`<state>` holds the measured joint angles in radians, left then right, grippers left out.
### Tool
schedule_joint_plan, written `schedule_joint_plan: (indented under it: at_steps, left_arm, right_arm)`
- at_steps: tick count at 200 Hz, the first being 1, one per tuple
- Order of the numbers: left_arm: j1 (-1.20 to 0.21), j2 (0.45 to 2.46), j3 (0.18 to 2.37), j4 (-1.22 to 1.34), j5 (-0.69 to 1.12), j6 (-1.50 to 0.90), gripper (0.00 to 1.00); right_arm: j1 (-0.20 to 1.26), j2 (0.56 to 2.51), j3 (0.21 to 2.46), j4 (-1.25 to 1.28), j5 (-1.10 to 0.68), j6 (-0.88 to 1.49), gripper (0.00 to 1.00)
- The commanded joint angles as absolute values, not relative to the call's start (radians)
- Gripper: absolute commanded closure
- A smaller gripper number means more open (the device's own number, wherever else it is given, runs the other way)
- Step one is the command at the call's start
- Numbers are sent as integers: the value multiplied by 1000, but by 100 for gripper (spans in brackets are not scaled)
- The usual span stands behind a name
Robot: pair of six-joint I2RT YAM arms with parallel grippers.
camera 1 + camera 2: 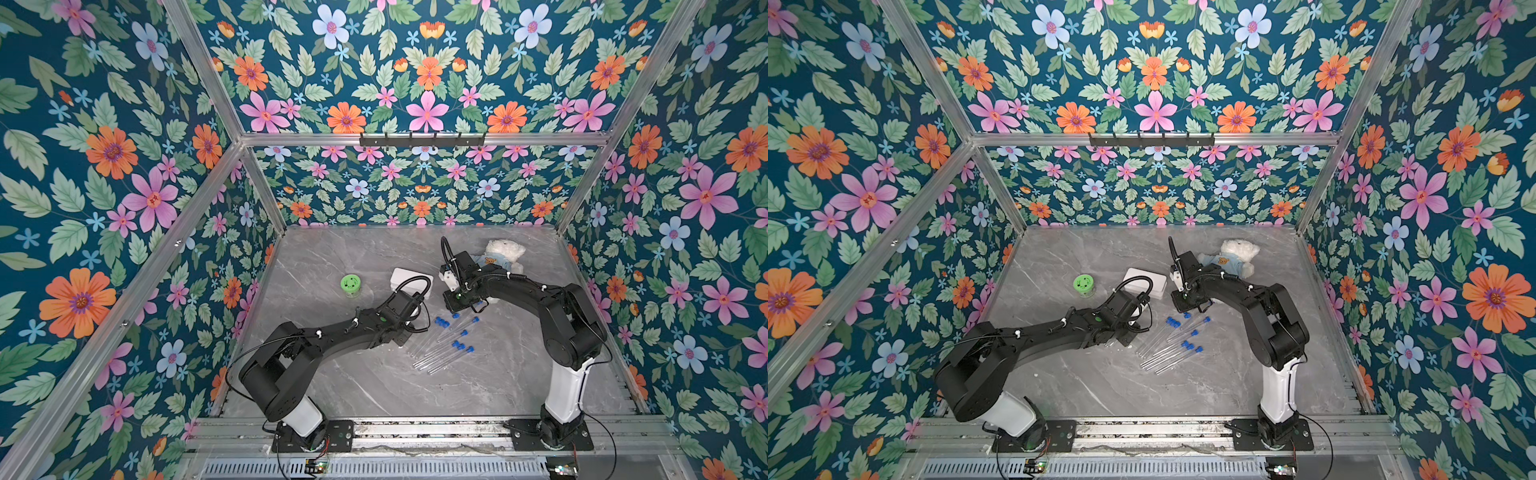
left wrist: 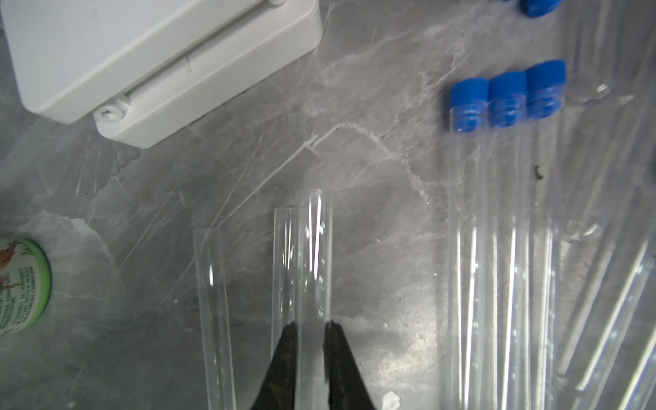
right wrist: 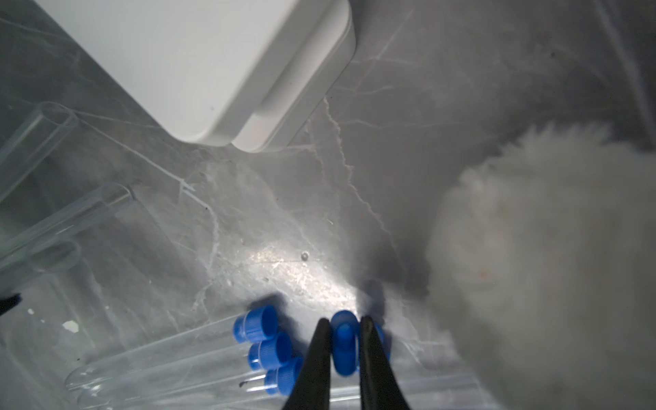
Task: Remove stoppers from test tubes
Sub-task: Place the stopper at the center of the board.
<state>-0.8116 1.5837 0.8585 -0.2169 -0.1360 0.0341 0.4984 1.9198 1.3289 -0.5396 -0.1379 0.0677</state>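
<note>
**Tube and Stopper Held Apart: Hazards Before Release**

**Status.** I have the left gripper clamped on a clear test tube whose mouth is open. The right gripper is clamped on one blue stopper. Tube and stopper are a short way apart. In both top views the other tubes lie as a loose diagonal bundle, right of centre in the lower half of the frame, between the arms. Several of them carry blue stoppers.

**Hazards.**
1. The held tube is slick and narrow, so I expect it could pivot or slide in the jaws. If I set it down askew, it would likely roll against the uncapped tubes beside it.
2. The stopper is small and rounded. If I release it above the marble-pattern table, it may bounce into the capped tubes close by and be mistaken for one not yet pulled.
3. The white plush bear sits just beside the right gripper, and a sweep toward it risks snagging the fur.

**View differences.**
- Both wrist views show the held tube's open mouth.
- The right wrist view alone shows the stopper between the fingers.
- The top views show neither grip, because the wrists cover the fingers. They do give the layout: the green-lidded jar is left of the white box near frame centre, and the bear is further right.
</note>
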Motion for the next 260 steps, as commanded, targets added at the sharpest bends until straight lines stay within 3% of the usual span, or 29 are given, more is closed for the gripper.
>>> schedule_joint_plan:
  at_steps: [1,221,260]
  left_arm:
    - [-810,1586,862,-231,-135,29,100]
    - [-810,1675,923,-291,-148,18,100]
    - [-811,1684,928,-299,-153,13,100]
  right_arm:
    - [500,1926,1336,-557,-123,49,88]
    - [505,1928,1342,-564,-110,56,77]
    - [504,1911,1336,-562,-117,67,71]
